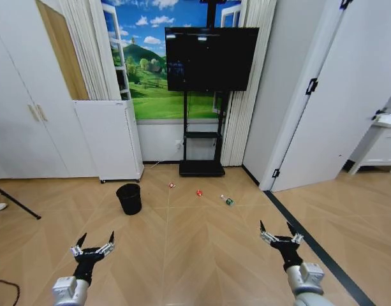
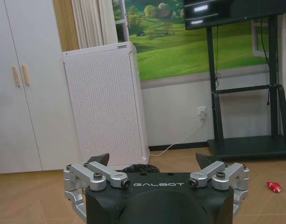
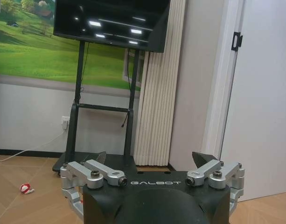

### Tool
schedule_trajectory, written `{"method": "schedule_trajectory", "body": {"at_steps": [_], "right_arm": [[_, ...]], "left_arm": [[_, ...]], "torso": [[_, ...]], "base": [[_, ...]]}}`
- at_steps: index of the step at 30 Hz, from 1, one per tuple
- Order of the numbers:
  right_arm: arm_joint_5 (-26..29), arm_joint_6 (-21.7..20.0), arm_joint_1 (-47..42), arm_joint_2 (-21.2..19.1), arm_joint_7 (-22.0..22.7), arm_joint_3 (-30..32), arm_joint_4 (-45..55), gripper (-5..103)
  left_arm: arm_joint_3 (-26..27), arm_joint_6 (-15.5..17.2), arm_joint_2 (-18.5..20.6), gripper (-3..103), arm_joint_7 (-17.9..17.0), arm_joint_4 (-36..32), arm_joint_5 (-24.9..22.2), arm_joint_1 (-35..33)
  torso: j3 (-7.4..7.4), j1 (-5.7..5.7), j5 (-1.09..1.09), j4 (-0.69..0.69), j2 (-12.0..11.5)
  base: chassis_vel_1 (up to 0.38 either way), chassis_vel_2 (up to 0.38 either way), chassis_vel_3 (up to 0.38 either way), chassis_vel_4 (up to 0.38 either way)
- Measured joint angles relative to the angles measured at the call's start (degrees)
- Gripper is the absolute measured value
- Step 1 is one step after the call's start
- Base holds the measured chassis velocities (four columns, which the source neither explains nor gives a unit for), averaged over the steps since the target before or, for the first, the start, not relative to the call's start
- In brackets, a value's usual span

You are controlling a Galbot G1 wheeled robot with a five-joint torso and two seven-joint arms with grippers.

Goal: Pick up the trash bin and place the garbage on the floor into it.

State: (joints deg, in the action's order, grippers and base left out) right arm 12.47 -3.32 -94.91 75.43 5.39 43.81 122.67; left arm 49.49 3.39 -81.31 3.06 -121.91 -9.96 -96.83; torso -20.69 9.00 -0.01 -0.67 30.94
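The black trash bin (image 1: 129, 198) stands upright on the parquet floor (image 1: 195, 255), ahead and left of centre. To its right the garbage lies in a loose row: a red-and-white scrap (image 1: 171, 185), a small red item (image 1: 199, 192) and a clear bottle with a green label (image 1: 228, 200). My left gripper (image 1: 95, 238) hangs open low on the left, well short of the bin. The right gripper (image 1: 275, 227) is open low on the right. In the left wrist view the bin's rim (image 2: 138, 168) peeks over the open gripper (image 2: 152, 159), with a red piece (image 2: 274, 186) off to the side. The right wrist view has its open gripper (image 3: 151, 157) and a red-and-white piece (image 3: 25, 188).
A white perforated appliance (image 1: 110, 140) stands just behind the bin, against white cabinets (image 1: 23, 115). A TV on a black stand (image 1: 202, 167) is behind the litter. A dark floor strip (image 1: 310, 236) and a white door (image 1: 335, 115) run along the right. A tripod leg (image 1: 16, 201) is at the left.
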Motion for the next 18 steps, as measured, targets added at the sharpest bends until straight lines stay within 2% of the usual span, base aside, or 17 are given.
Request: {"method": "schedule_trajectory", "body": {"at_steps": [11, 14, 18], "right_arm": [[-0.11, -0.01, -0.01, 0.31, -0.1, -0.17, -0.23, 100], [-0.12, 0.15, -0.01, 0.32, -0.1, -0.15, -0.29, 100], [-0.08, 0.36, -0.04, 0.3, -0.1, -0.06, -0.38, 100]], "left_arm": [[0.37, -0.12, -0.01, 100, 0.12, 0.1, -0.18, 0.2], [0.37, -0.14, -0.04, 100, 0.13, 0.1, -0.17, 0.19], [0.37, -0.17, -0.14, 100, 0.12, 0.1, -0.16, 0.17]], "torso": [[0.0, 0.01, 0.02, 0.0, 0.0], [0.0, 0.01, 0.02, 0.02, -0.01], [-0.01, 0.01, 0.0, -0.02, -0.01]], "base": [[-0.243, 0.231, 0.245, -0.232], [-0.313, 0.293, 0.292, -0.311], [-0.327, 0.325, 0.344, -0.338]]}}
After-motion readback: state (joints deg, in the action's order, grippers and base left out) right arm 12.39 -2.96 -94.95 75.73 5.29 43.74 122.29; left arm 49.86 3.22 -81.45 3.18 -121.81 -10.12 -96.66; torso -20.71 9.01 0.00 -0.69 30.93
